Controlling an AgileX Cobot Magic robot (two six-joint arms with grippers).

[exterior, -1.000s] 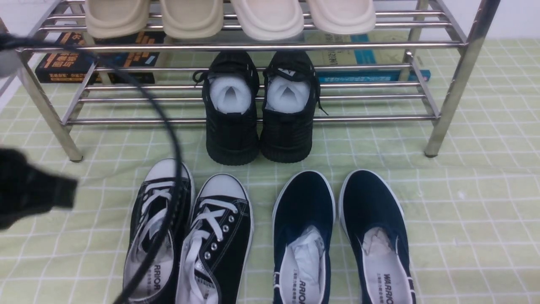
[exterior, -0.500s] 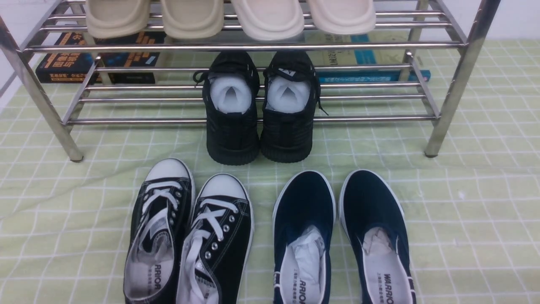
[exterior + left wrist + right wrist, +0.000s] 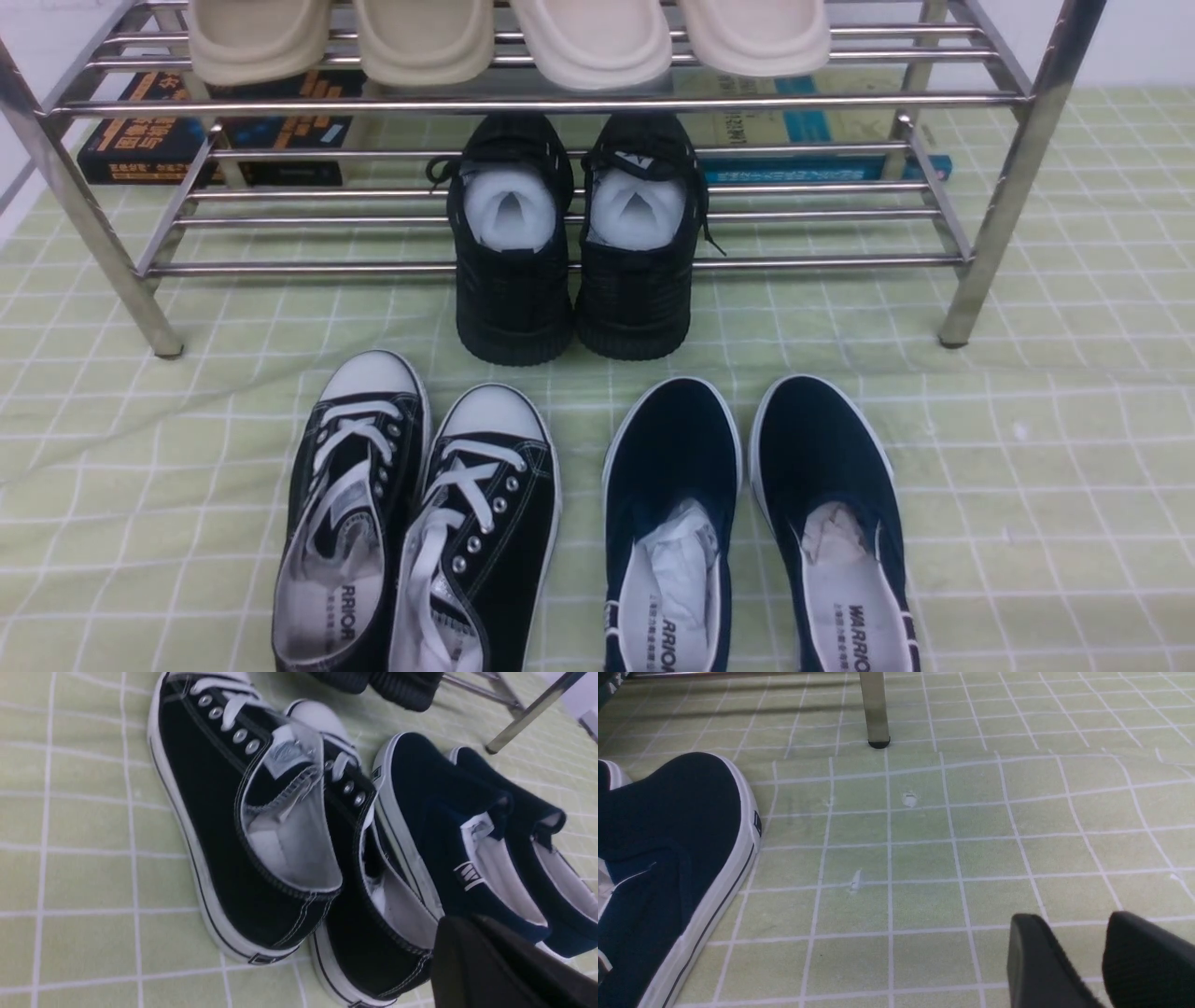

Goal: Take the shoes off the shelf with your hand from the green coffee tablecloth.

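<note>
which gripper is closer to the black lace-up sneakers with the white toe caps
Left. The left gripper sits just behind the heels of the black lace-up sneakers. The right gripper hovers over bare green cloth, beyond the navy slip-ons.

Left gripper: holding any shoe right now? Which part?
Nothing held. The left gripper is shut and empty, near the heel of the black canvas sneakers, which lie on the green tablecloth.

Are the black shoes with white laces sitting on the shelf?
No, the black shoes with white laces lie on the green cloth in front of the shelf.
</note>
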